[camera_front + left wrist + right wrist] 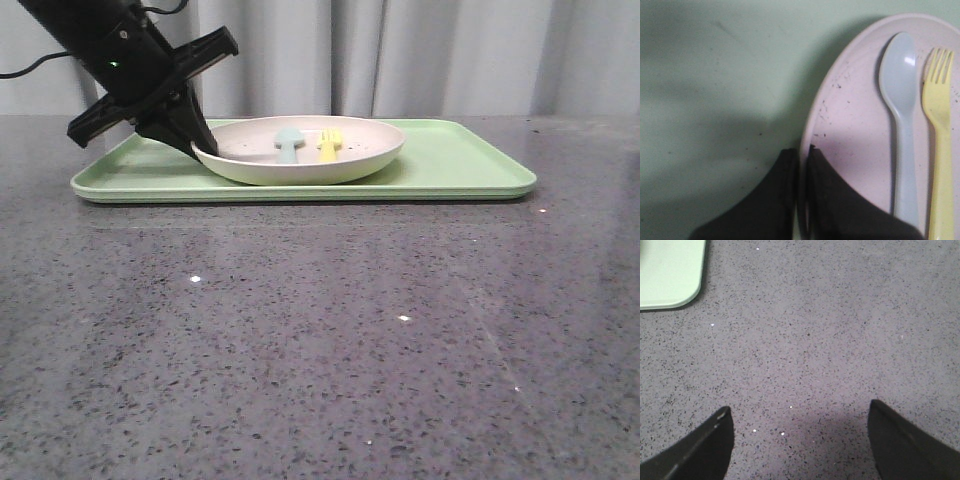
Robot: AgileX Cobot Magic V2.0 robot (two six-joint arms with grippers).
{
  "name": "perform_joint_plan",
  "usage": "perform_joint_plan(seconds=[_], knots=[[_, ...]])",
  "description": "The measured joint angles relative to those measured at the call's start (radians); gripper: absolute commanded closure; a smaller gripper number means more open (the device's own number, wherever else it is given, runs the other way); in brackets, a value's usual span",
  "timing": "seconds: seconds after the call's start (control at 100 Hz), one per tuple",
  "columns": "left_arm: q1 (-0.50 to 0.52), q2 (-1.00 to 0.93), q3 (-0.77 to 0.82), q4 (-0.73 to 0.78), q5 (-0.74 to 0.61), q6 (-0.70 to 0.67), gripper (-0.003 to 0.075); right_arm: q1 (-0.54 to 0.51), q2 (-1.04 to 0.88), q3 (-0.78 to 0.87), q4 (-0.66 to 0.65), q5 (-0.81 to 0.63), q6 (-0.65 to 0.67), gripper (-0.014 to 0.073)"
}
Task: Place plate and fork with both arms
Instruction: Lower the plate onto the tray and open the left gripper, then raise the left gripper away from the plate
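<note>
1. The left pincer (801,200) is clamped on the near-left rim of the plate (300,160), one finger inside and one outside, about to let go of it.
2. The plate sits on the green tray (470,165), carrying the fork (938,150) beside a pale blue spoon (900,110).
3. The right pincer (800,445) hangs apart over bare worktop (830,340), holding nothing, probably waiting for the fork.

Front view: low, facing forward over worktop (320,350). Left wrist: close above plate (855,130). Right wrist: above worktop; tray (667,275) corner shared.
</note>
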Motion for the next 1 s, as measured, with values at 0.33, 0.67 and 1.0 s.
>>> perform_joint_plan(seconds=[0.33, 0.67, 1.0], knots=[[0.000, 0.000, 0.000, -0.002, 0.000, 0.000, 0.0690, 0.000, 0.000, 0.000, 0.000, 0.000, 0.000, 0.0039], [0.000, 0.000, -0.002, -0.017, 0.010, 0.000, 0.0290, 0.000, 0.000, 0.000, 0.000, 0.000, 0.000, 0.0039], [-0.004, -0.004, -0.009, -0.027, 0.010, 0.000, 0.0279, 0.000, 0.000, 0.000, 0.000, 0.011, 0.000, 0.0039]])
